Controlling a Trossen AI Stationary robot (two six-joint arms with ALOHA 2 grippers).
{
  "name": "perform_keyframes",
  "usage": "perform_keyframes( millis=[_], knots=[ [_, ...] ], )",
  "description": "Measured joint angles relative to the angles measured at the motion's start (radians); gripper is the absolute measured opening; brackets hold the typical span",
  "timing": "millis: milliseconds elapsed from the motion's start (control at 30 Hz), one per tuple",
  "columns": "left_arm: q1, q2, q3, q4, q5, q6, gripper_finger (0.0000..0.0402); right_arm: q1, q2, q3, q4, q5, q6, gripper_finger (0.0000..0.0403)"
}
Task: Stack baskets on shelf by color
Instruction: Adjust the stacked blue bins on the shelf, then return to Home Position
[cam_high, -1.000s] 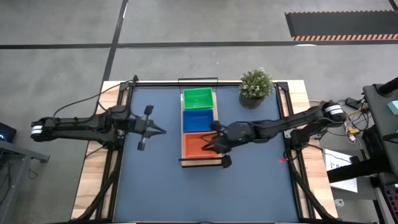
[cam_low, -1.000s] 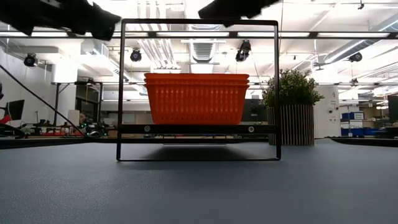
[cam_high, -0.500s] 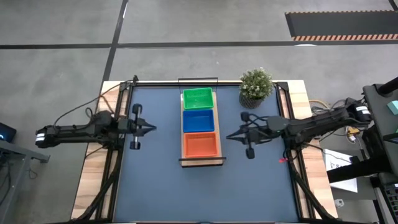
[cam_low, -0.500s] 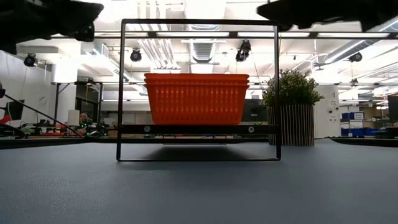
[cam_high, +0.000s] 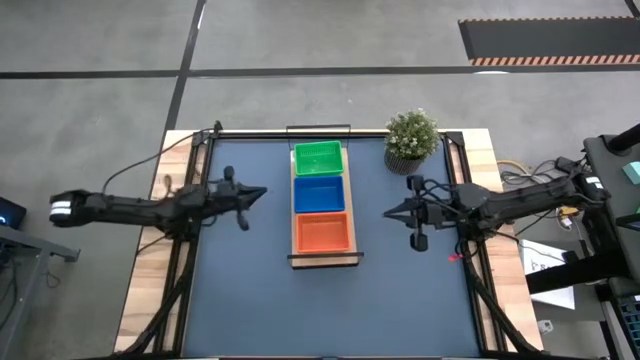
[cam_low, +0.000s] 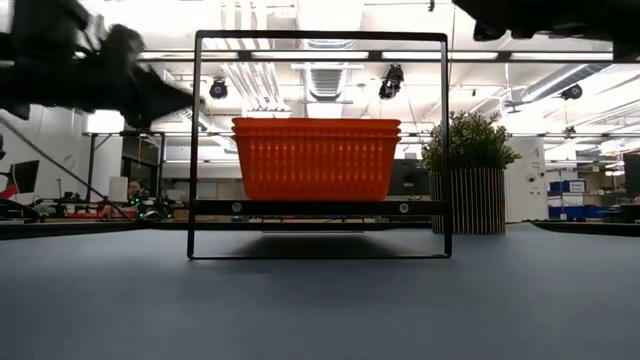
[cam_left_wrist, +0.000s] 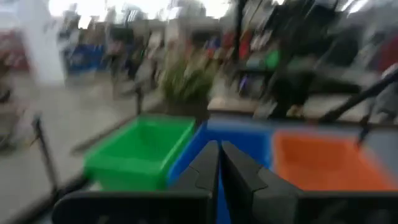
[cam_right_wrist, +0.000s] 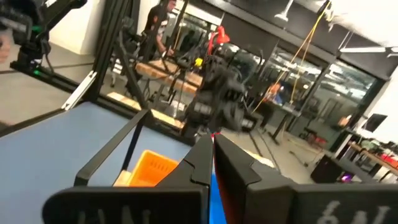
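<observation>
The shelf (cam_high: 322, 261) stands in the middle of the table, its long side running near to far. A green basket (cam_high: 318, 158) sits at its far end, a blue one (cam_high: 320, 193) in the middle, and a red-orange stack (cam_high: 322, 232) at its near end. The low view shows two stacked rims on the red-orange stack (cam_low: 315, 160). My left gripper (cam_high: 262, 192) hovers left of the blue basket, shut and empty. My right gripper (cam_high: 388, 212) hovers right of the shelf, shut and empty. Both wrist views show the fingers together, in the left (cam_left_wrist: 219, 152) and the right (cam_right_wrist: 211, 146).
A potted plant (cam_high: 411, 140) stands near the table's far right corner. Bare dark-blue tabletop (cam_high: 320, 310) lies between the shelf and the near edge. The shelf's black frame (cam_low: 320, 35) rises above the baskets. A person (cam_right_wrist: 160, 25) stands in the room beyond.
My right gripper has drawn back from above the red-orange stack toward the table's right edge. My left gripper has pulled slightly toward the left edge, then come back toward the shelf, shifting toward the far edge and turning. The baskets have stayed in place.
</observation>
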Motion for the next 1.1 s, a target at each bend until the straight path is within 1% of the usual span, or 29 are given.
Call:
perform_keyframes(
  millis=[67,133,200,367,467,533,633,800,967,1033,1100],
  knots=[
    [0.001,0.095,0.016,-0.001,-0.052,-0.021,0.0,0.0,-0.026,-0.002,-0.008,0.0,-0.013,0.0008],
    [0.002,0.199,0.035,0.004,-0.077,-0.047,0.0,0.0,-0.042,-0.003,-0.009,0.0,-0.019,0.0008],
    [0.002,0.31,0.06,0.004,-0.083,-0.063,0.0,0.0,-0.051,-0.003,-0.014,0.0,-0.027,0.0008],
    [0.011,0.574,0.153,0.086,-0.086,-0.04,0.0,0.0,-0.062,-0.003,-0.043,0.0,-0.04,0.0008],
    [0.018,0.685,0.205,0.152,-0.086,-0.024,0.0,0.0,-0.062,-0.003,-0.043,0.0,-0.039,0.0008],
    [0.021,0.738,0.233,0.144,-0.082,-0.023,0.0,0.0,-0.062,-0.003,-0.043,0.0,-0.039,0.0008],
    [0.021,0.79,0.26,0.141,-0.071,-0.024,0.0,0.0,-0.061,-0.003,-0.049,0.0,-0.032,0.0008],
    [0.021,0.814,0.28,0.14,-0.047,-0.025,0.0,0.0,-0.061,-0.003,-0.056,0.0,-0.018,0.0008],
    [0.023,0.794,0.284,0.13,-0.042,-0.024,0.0,0.0,-0.061,-0.003,-0.057,0.0,-0.008,0.0008],
    [0.023,0.773,0.282,0.089,-0.042,-0.024,0.0,0.0,-0.061,-0.003,-0.061,0.0,-0.008,0.0008],
    [0.023,0.734,0.281,0.011,-0.041,-0.024,0.0,0.0,-0.062,-0.003,-0.077,0.0,-0.011,0.0008]
  ],
)
